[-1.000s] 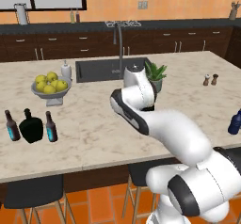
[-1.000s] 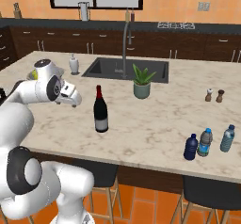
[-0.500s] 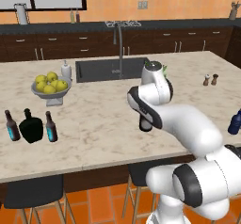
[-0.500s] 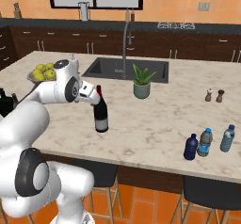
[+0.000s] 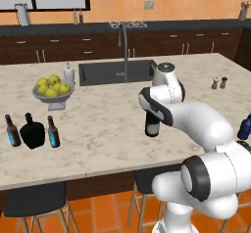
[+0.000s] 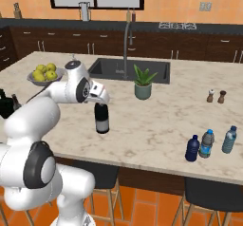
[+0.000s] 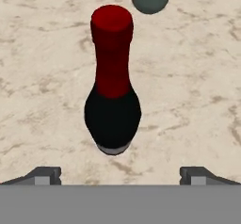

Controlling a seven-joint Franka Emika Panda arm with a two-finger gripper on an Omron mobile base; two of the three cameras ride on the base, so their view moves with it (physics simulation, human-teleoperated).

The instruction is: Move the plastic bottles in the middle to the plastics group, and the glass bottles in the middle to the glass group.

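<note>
The tall dark glass wine bottle with a red-foil neck (image 7: 112, 91) stands upright on the pale marbled stone table (image 6: 156, 125), about midway along it and toward the near edge. The hand (image 7: 120, 173) is beside the wine bottle's neck, looking down on its red cap; its two dark fingertips (image 7: 45, 175) stand wide apart, one on each side, and touch nothing, so the hand is open and empty. From the right base view the hand (image 6: 100, 97) sits in front of the bottle's neck, with the pale label band (image 6: 101, 124) visible below it.

Far left on the table, near the front edge, stand a small brown glass beer bottle with a cyan label (image 5: 12, 131), a squat near-black flask with a short stoppered neck (image 5: 32, 132), and a second small slim brown beer bottle with a bluish label (image 5: 53, 132), close together in a row.

Far right on the table, a small dark blue plastic bottle with a capped neck (image 6: 192, 148) stands beside two clear plastic water bottles (image 6: 207, 143).

A grey bowl of yellow fruit (image 5: 52, 90) sits left of the dark sink (image 5: 115, 72), and a potted green plant (image 6: 142, 82) stands at the sink's near right corner. Two small salt and pepper shakers (image 6: 216, 96) stand further right.
</note>
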